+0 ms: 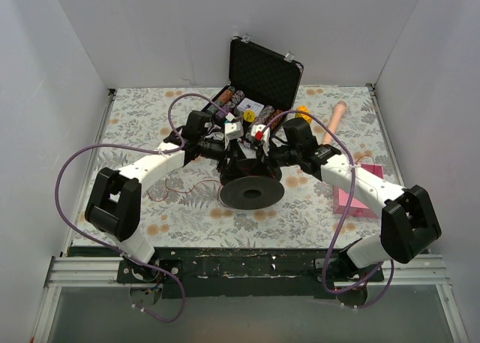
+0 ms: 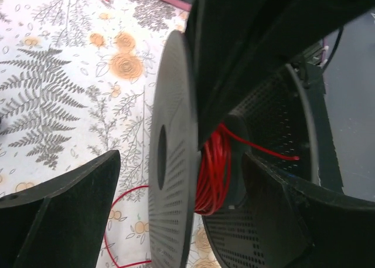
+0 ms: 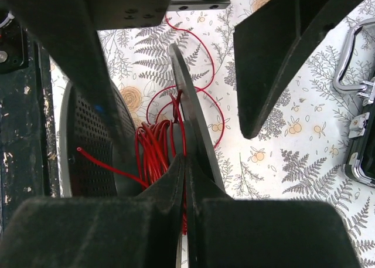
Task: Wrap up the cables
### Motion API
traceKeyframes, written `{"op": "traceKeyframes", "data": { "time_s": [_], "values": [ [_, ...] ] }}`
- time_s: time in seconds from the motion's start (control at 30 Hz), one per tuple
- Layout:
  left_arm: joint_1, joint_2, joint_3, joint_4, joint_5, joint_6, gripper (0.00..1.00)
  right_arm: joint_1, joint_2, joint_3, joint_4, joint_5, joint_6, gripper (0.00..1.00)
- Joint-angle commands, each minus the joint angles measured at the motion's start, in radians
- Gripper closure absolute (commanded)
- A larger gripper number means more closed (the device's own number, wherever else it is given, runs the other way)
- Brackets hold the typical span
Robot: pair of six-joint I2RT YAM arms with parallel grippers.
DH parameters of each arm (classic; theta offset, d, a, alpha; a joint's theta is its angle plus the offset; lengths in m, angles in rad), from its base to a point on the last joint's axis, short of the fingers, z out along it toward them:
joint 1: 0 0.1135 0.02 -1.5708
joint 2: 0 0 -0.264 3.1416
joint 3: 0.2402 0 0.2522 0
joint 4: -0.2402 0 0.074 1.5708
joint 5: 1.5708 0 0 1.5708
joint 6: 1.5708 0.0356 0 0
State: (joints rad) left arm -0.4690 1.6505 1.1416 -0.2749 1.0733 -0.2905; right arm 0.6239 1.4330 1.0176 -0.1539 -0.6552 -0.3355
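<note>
A black spool stands on the flowered cloth at the middle, one flange facing the camera. The thin red wire is partly coiled on its hub, also seen in the left wrist view. The rest lies in loose loops on the cloth. My right gripper is shut between the flanges, with red wire running into the seam of its fingers. My left gripper is open, its fingers straddling the spool's back flange without touching it. Both grippers meet at the spool's top.
An open black case with small items in front stands at the back. A pink flat pad lies under the right arm, a pinkish cylinder at back right. The case's metal handle is near the right gripper.
</note>
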Motion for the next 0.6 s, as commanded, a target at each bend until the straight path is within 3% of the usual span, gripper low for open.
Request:
{"op": "traceKeyframes", "data": {
  "time_s": [0.0, 0.17, 0.4, 0.47, 0.57],
  "values": [
    [-0.005, -0.115, -0.028, 0.023, 0.080, 0.014, 0.14, -0.001, 0.017, 0.013, 0.030, -0.015, 0.007, 0.99],
    [-0.005, -0.141, 0.018, -0.017, -0.005, 0.034, 0.08, -0.001, 0.007, 0.002, 0.039, -0.008, 0.026, 0.99],
    [-0.086, -0.124, -0.029, 0.012, -0.219, 0.132, 0.11, 0.002, -0.011, -0.004, 0.028, -0.018, 0.023, 0.99],
    [-0.095, -0.118, -0.042, 0.064, -0.236, 0.116, 0.17, 0.002, -0.013, 0.002, 0.019, -0.021, 0.013, 0.99],
    [-0.095, -0.094, -0.042, 0.103, -0.242, 0.094, 0.35, 0.002, -0.006, 0.012, 0.005, -0.046, 0.003, 0.99]
  ]
}}
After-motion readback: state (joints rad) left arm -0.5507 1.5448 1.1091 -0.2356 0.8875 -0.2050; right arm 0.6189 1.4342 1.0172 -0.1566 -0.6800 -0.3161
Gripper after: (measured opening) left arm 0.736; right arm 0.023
